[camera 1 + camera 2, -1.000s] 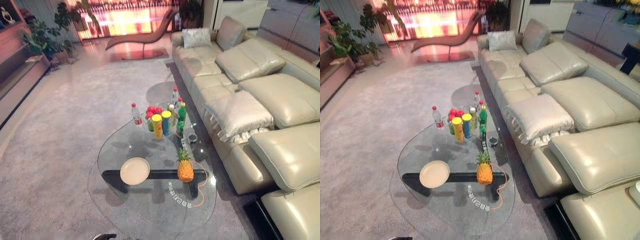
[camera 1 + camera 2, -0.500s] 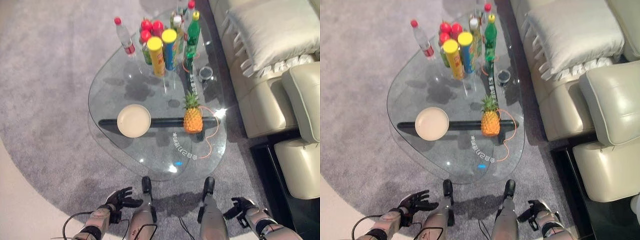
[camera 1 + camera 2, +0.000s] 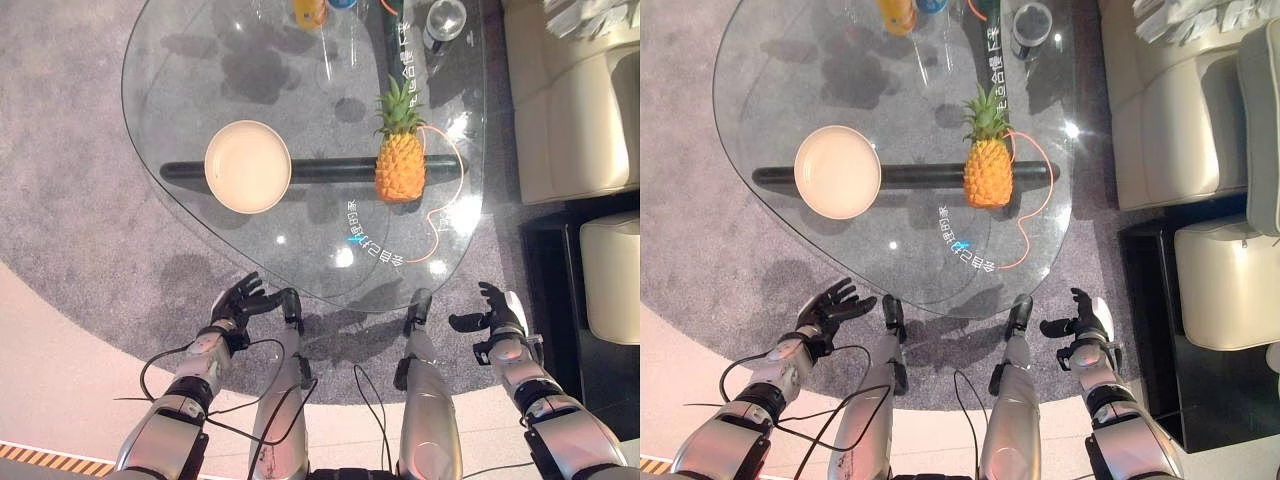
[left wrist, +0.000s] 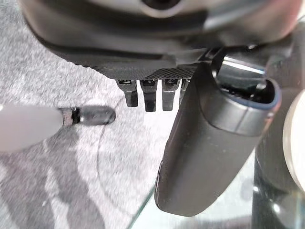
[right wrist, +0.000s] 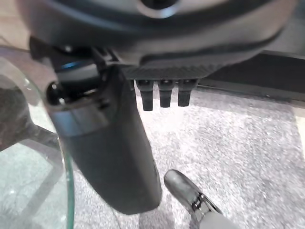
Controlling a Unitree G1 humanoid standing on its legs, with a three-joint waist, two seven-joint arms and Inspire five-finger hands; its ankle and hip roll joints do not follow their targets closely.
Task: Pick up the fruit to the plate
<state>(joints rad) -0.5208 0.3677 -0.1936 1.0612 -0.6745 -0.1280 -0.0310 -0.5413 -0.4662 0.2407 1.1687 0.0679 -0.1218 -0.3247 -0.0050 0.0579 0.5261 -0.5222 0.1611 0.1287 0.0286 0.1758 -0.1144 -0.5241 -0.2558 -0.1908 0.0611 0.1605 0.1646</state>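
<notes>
Fingers of the left hand (image 3: 236,303) spread loose, empty, at seven o'clock off the glass desk (image 3: 200,130). Plate (image 3: 247,166) sits at nine o'clock of the pineapple lying on its side, well apart. Right hand (image 3: 498,315) hangs at five o'clock, fingers relaxed, empty.

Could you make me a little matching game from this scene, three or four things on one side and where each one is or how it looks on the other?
Things:
1. pineapple
2. plate
3. left hand
4. right hand

Descriptions:
A. round, cream, bare, on the glass table
B. open, over the carpet at the table's near left edge
C. lying on the glass, right of the plate
D. open, over the carpet at the table's near right edge

Pairs: 1-C, 2-A, 3-B, 4-D
</notes>
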